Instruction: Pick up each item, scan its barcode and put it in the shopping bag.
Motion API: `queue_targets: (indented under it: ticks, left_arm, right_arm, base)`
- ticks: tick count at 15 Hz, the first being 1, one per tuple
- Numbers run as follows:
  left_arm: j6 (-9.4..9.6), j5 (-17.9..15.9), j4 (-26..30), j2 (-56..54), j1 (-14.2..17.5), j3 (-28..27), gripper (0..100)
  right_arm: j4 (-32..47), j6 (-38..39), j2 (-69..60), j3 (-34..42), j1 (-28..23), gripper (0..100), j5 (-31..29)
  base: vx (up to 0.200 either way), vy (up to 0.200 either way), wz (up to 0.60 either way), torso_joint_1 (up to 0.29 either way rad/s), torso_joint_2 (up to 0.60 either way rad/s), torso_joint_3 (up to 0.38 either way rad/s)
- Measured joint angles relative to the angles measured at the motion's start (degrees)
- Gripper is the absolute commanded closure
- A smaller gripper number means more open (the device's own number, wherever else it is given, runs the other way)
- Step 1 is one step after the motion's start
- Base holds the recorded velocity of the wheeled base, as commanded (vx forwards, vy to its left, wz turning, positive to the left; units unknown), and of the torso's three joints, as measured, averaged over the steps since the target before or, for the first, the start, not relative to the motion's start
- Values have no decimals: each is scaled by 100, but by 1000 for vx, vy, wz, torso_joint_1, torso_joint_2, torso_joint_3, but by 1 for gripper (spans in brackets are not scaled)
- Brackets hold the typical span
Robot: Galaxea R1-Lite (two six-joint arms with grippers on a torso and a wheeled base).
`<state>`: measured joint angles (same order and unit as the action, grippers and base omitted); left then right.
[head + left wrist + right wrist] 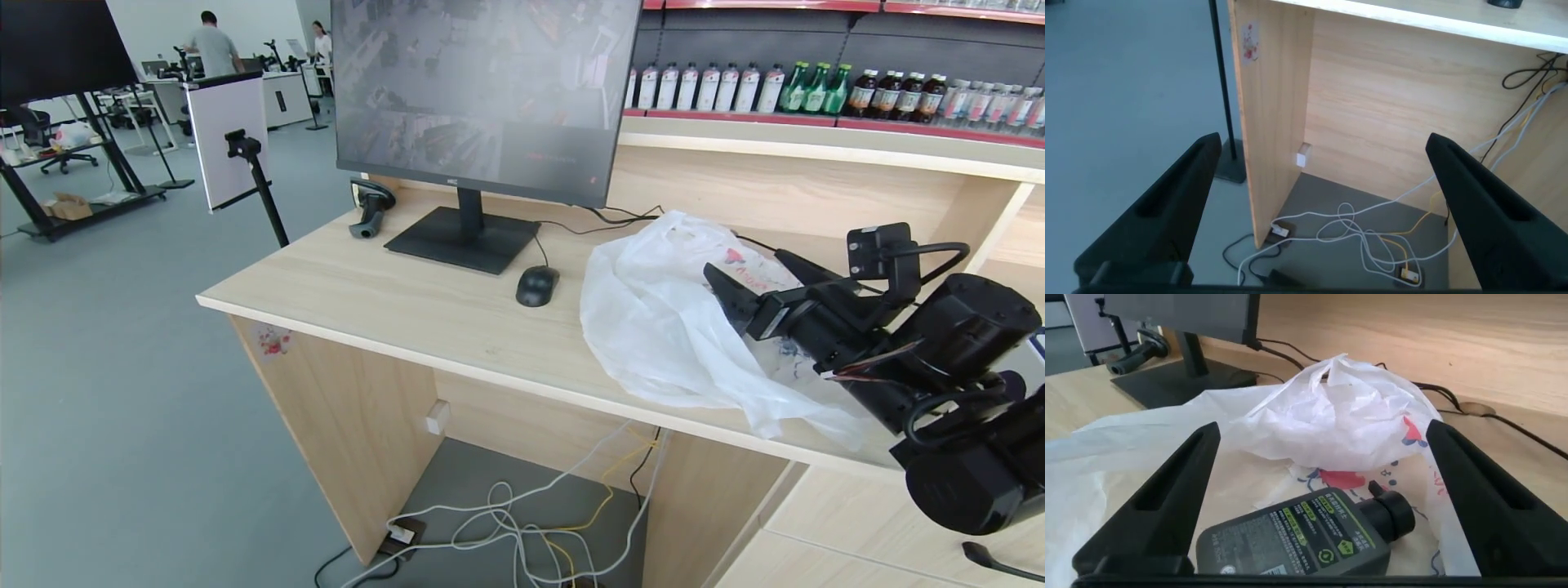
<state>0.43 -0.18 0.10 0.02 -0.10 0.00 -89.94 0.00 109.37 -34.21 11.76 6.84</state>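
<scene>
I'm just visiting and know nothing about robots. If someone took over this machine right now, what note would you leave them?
Left gripper: open, empty, held low facing the desk side and the floor cables.
Right gripper: open, empty, just above the shopping bag.
Things: a dark bottle lies on its side at the bag, under the right gripper; I cannot tell whether it is inside the plastic. The scanner stands on the desk, left of the monitor.
Done: the bottle lies free at the bag.
Left: check it is inside; scan and bag any further items.

Head camera looks down on desk (392,302), right wrist camera close over shopping bag (1323,416), left wrist camera low, facing cables (1364,237) beneath, both shared with head view
</scene>
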Motion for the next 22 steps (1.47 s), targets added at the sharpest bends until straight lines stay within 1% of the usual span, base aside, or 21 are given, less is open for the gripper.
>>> queue_targets:
  ticks: [3, 7, 13, 18, 19, 22]
  left_arm:
    - [1, 2, 0, 0, 0, 0, 0]
    - [1, 0, 0, 0, 0, 0, 0]
    - [-7, 0, -2, 0, 5, 0, 0]
    - [-16, 2, 0, 0, 7, 0, 0]
    - [-22, 7, -2, 0, 5, 0, 0]
    - [-24, 5, -17, -2, 5, -2, 0]
  right_arm:
    - [-2, -29, -194, 98, 9, 0, 5]
    - [0, -35, -551, 413, 11, 0, 9]
    - [15, -16, -1006, 670, -2, 0, 5]
    - [6, -22, -1100, 697, -13, 0, 5]
    - [2, -22, -1100, 697, 2, 0, 9]
    - [33, -24, -1106, 697, 0, 0, 7]
  base:
    - [0, 0, 0, 0, 0, 0]
    - [0, 0, 0, 0, 0, 0]
    - [0, 0, -600, 2, 1, 2]
    - [0, 0, -600, 0, 0, 0]
    - [0, 0, 0, 0, 0, 0]
    - [0, -200, 0, -1, 2, 4]
